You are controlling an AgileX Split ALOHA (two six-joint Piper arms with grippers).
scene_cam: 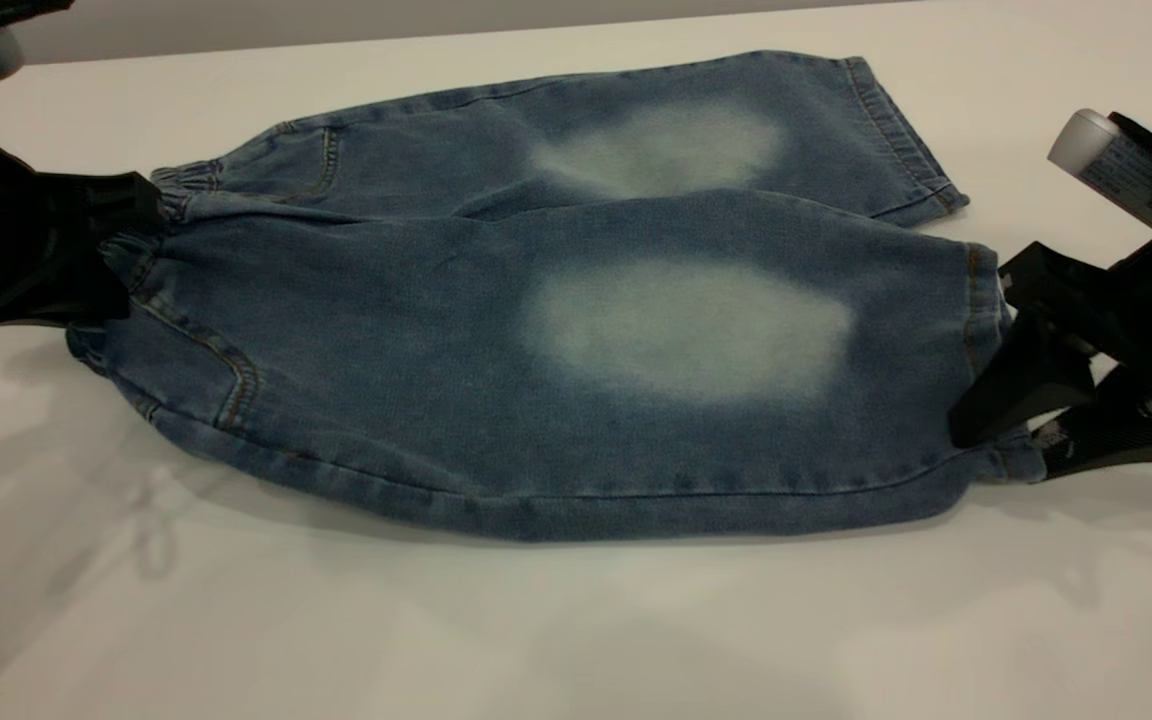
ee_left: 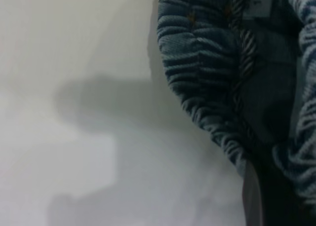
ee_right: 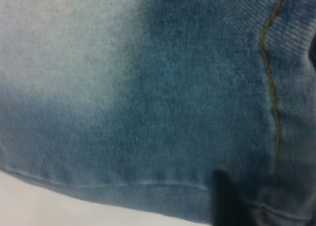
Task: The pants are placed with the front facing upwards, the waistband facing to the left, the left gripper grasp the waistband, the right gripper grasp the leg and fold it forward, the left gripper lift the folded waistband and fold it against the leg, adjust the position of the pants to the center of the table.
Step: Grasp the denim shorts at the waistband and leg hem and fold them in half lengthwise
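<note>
The left tool [scene_cam: 121, 245] is clenched on the waistband [scene_cam: 151, 215] of the pants [scene_cam: 556, 330], which stretch away from it across the white counter [scene_cam: 576, 620]. At their far end the right tool [scene_cam: 1011, 395] is still open around the near leg's cuff [scene_cam: 981, 300].

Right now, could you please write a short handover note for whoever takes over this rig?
Left tool: at the waistband, apparently shut on it.
Right tool: at the near leg's cuff, still open around it.
Pants: flat on the table, front up, waistband to the left.
Done: left grasp seemingly taken.
Left: grip the cuff, fold the leg forward, fold the waistband against the leg, centre the pants.
</note>
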